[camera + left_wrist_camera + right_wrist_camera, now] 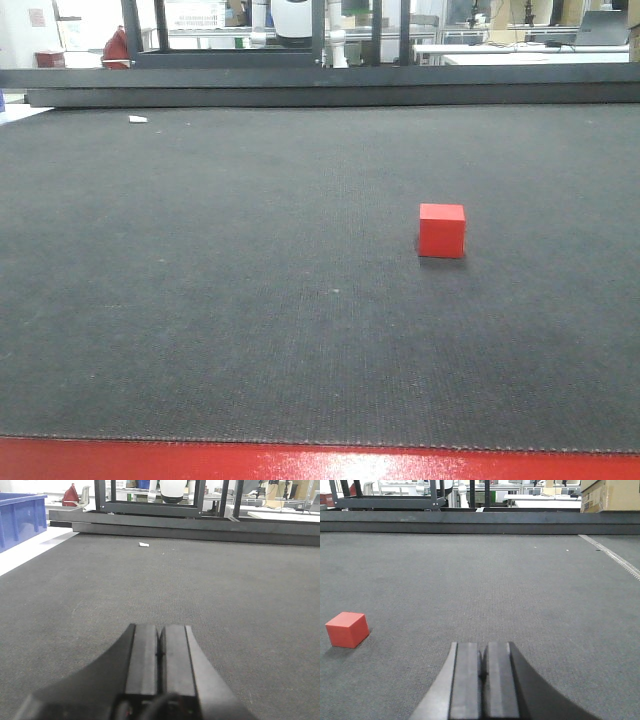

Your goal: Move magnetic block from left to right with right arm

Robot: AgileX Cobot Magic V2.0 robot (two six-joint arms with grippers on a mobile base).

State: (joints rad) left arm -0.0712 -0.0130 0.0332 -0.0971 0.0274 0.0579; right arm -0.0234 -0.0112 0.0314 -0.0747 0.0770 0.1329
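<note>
Jaws pressed together on both the right gripper (484,677) and left gripper (160,667), holding nothing. Red magnetic block (347,629) rests alone on the dark mat (200,300), left of the right gripper and apart from it. Likely rigid and light; grip opposite flat faces squarely.

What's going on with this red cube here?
Nothing is being handled yet. The small red magnetic block sits untouched on the dark mat. The right gripper is shut and empty, low over the mat, with the block off to its left. The left gripper is shut and empty too.
</note>
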